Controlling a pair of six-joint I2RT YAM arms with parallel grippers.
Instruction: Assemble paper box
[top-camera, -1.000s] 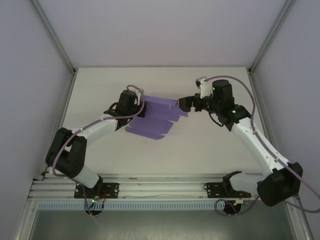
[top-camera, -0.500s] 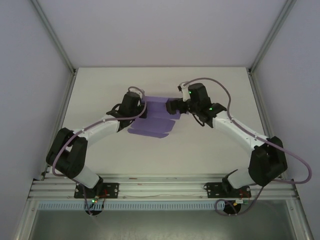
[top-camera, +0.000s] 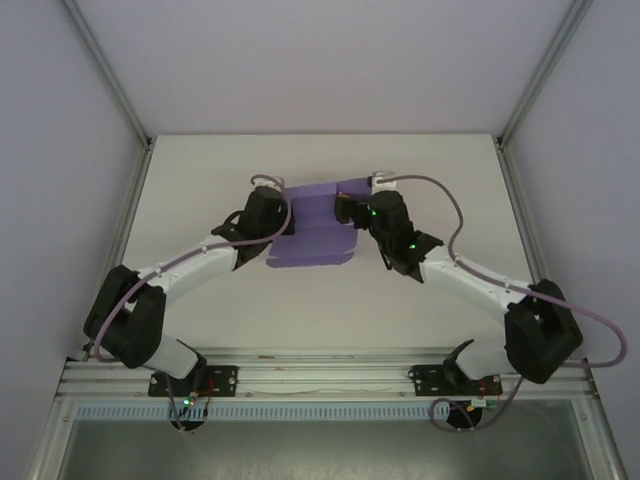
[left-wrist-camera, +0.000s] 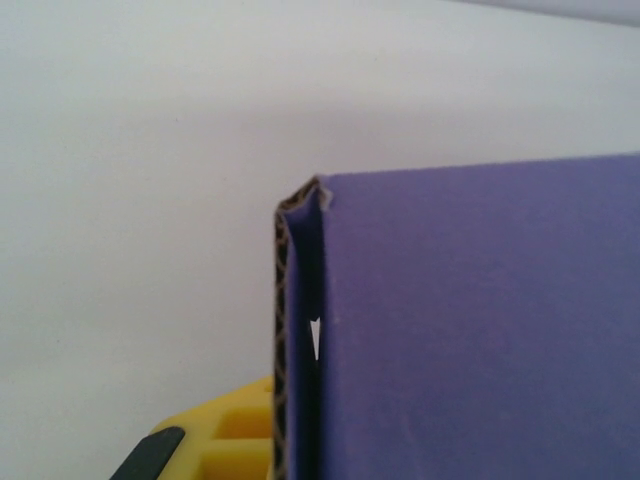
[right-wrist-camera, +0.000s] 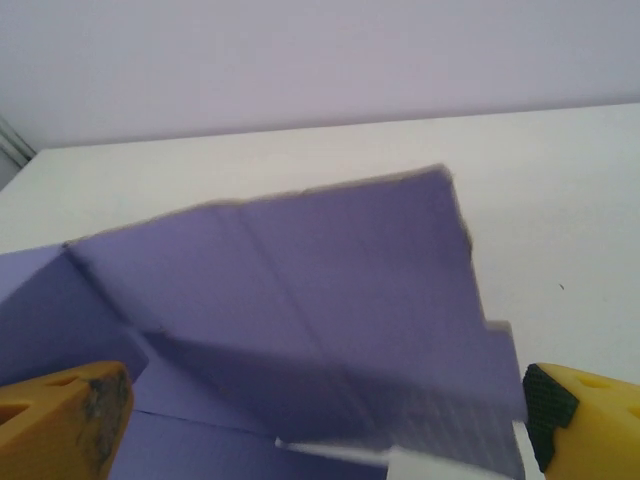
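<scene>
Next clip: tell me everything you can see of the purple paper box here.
The paper box is a purple die-cut sheet of corrugated board, with brown fluting showing at one folded edge. It is partly folded: some panels lie flat on the white table and one creased panel tilts up. The left pincer is shut on its left edge. The open right pincer faces the raised panel, jaws either side.
</scene>
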